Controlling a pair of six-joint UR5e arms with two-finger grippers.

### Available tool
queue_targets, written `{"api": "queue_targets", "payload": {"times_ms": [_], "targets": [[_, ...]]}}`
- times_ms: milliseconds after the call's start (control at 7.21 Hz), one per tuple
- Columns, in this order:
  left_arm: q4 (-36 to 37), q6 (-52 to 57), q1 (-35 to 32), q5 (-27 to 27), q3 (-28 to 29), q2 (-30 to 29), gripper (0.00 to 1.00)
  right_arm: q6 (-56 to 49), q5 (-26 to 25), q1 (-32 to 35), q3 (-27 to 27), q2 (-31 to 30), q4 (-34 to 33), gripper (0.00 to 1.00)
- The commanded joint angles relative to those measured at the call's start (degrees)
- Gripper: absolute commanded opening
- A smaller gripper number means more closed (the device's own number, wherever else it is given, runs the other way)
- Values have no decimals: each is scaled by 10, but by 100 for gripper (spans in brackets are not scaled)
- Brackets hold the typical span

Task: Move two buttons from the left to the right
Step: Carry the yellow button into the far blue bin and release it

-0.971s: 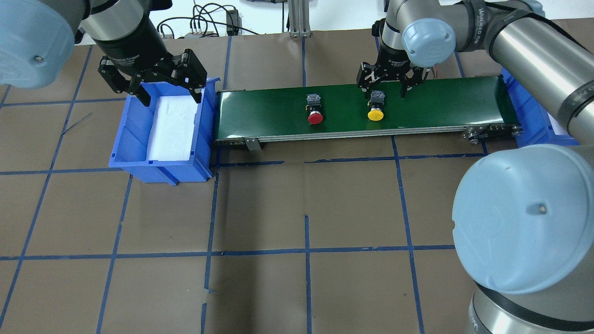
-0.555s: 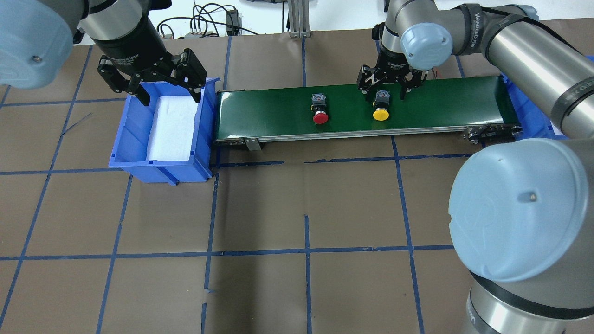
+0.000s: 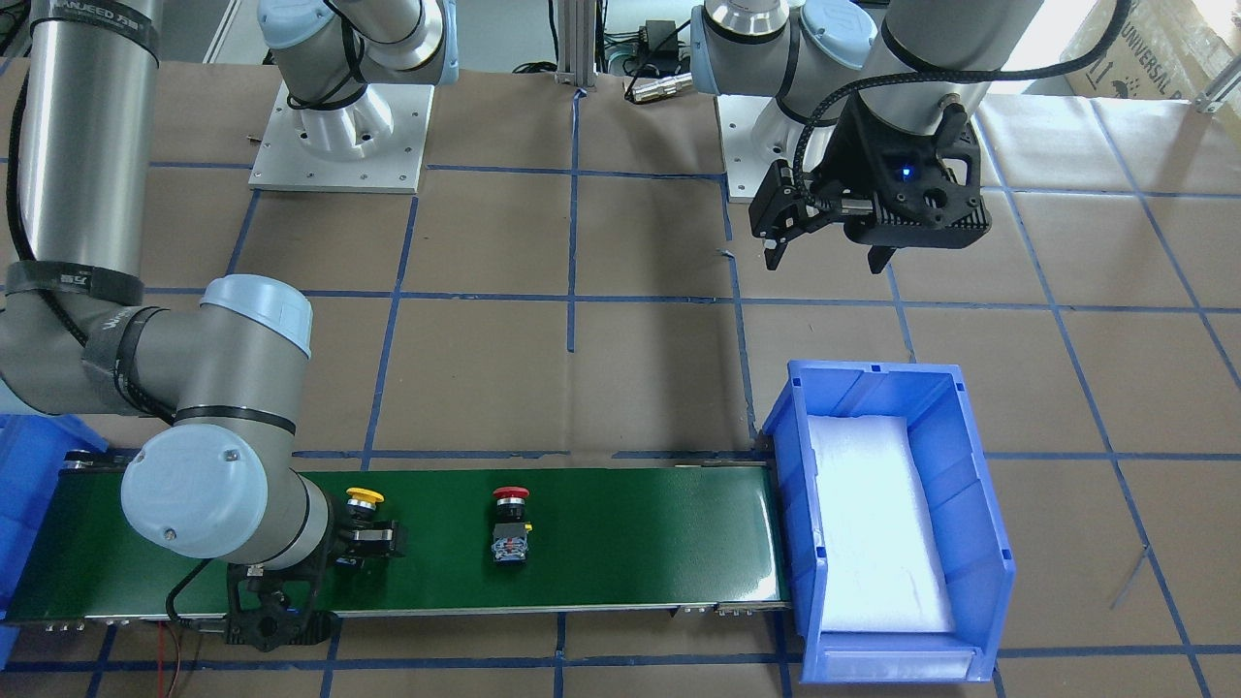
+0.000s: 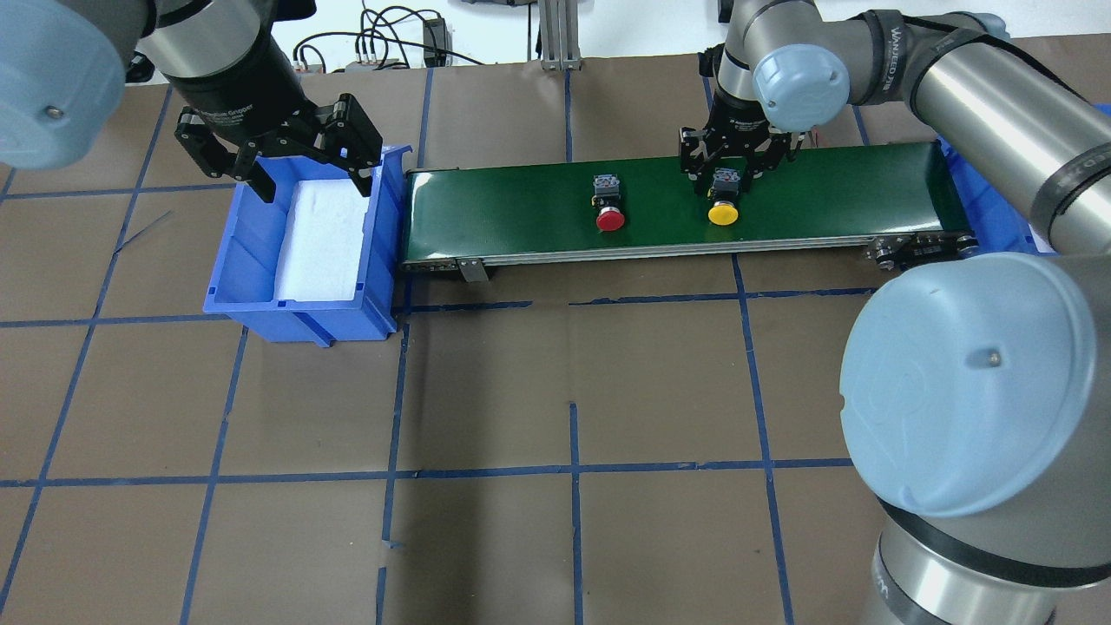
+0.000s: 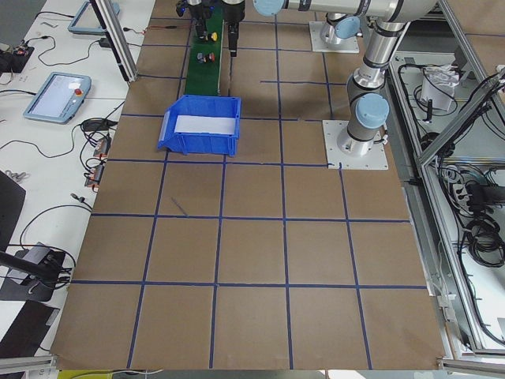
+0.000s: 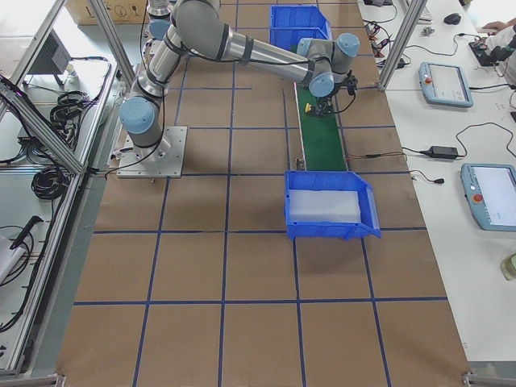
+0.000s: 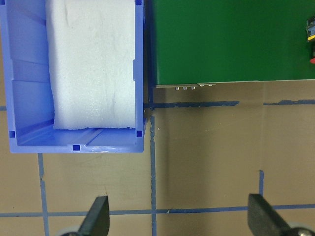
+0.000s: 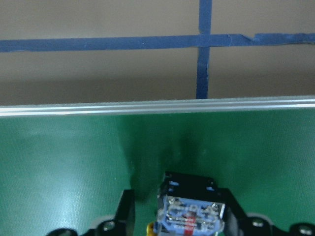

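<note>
- You have the yellow button point(image 4: 723, 213) lying on its side on the green belt point(image 4: 521, 208), cap toward the robot.
- Your right gripper point(image 4: 727, 178) is down at that button. Its jaws stand close on either side of the contact block; you cannot tell whether they are pressing it.
- The red button point(image 4: 610, 219) lies on the belt too, lined up the same way, apart from the yellow one and nearer the blue bin point(image 4: 234, 260).
- Your left gripper point(image 4: 314, 184) hangs in the air near that bin, jaws wide apart and holding nothing.
- White foam point(image 4: 321, 234) lines the bin, which sits on the counter point(image 4: 573, 373) against the belt's left end.
</note>
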Motion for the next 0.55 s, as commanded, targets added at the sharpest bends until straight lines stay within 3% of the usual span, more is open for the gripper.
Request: {"api": "queue_targets", "payload": {"times_ms": [0,139,416], "targets": [[0,-1,7,1,9,-2,100,-2,-7,-1,-3,-5,4,29],[1,-1,8,1,15,-1,100,-11,-19,-1,-19,-11,10,19],[3,0,12,-1,6,-8,100,-46,-22,-3,-66,-23,44,18]]}}
